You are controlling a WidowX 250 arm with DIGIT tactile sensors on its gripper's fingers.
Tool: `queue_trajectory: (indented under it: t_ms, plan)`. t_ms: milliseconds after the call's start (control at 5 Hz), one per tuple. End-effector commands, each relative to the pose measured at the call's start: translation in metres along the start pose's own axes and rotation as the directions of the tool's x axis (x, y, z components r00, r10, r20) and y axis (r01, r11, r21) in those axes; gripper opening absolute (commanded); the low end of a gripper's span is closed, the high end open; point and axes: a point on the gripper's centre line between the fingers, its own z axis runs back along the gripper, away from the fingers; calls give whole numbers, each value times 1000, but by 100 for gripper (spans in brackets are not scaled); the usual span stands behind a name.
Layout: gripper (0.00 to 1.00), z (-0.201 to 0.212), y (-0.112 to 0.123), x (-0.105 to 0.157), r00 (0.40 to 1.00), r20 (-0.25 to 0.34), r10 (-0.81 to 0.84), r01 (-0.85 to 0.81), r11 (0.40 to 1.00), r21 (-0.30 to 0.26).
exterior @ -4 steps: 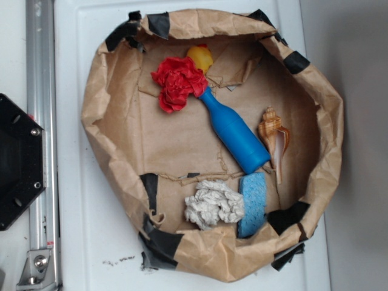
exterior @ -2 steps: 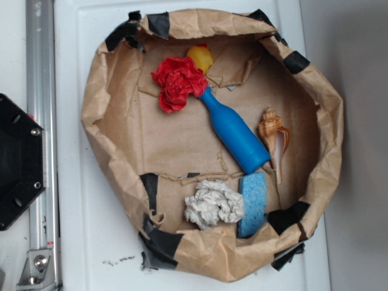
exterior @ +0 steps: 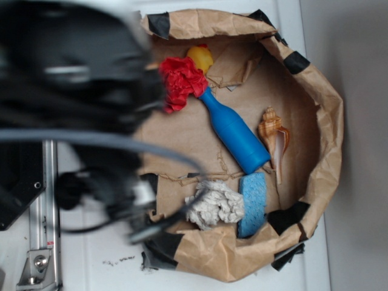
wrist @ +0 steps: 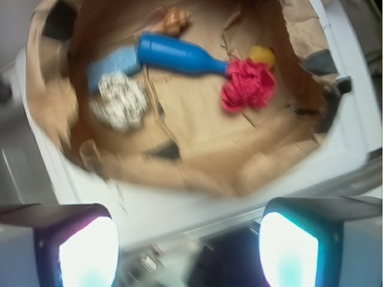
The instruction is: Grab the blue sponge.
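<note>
The blue sponge (exterior: 253,203) is light blue and flat, lying at the front right inside the brown paper basin (exterior: 327,121), between a white paper wad (exterior: 214,204) and the base of a dark blue bottle (exterior: 235,133). In the wrist view the sponge (wrist: 112,63) shows at the upper left, blurred. My gripper (wrist: 188,251) is open, its two pads far apart, with nothing between them. It hangs over the basin's left rim, to the left of the sponge. In the exterior view the blurred black arm (exterior: 79,103) covers the left side.
A red crumpled wad (exterior: 180,82), a yellow object (exterior: 201,57) and a tan seashell (exterior: 274,136) also lie in the basin. Black tape patches mark the basin's rim. A metal rail (exterior: 43,206) and black base plate (exterior: 17,176) sit at the left.
The arm was out of the exterior view before; now it has swung in over the left side, blurred by motion. Nothing in the basin has moved.
</note>
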Motion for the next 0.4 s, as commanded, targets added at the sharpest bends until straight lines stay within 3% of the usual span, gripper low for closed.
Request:
queue_trajectory:
  t_ms: [0, 200]
  plan:
    - [100, -22, -27, 57, 952, 234, 196, -181, 980, -84]
    - [100, -37, -42, 73, 931, 313, 189, -179, 982, -62]
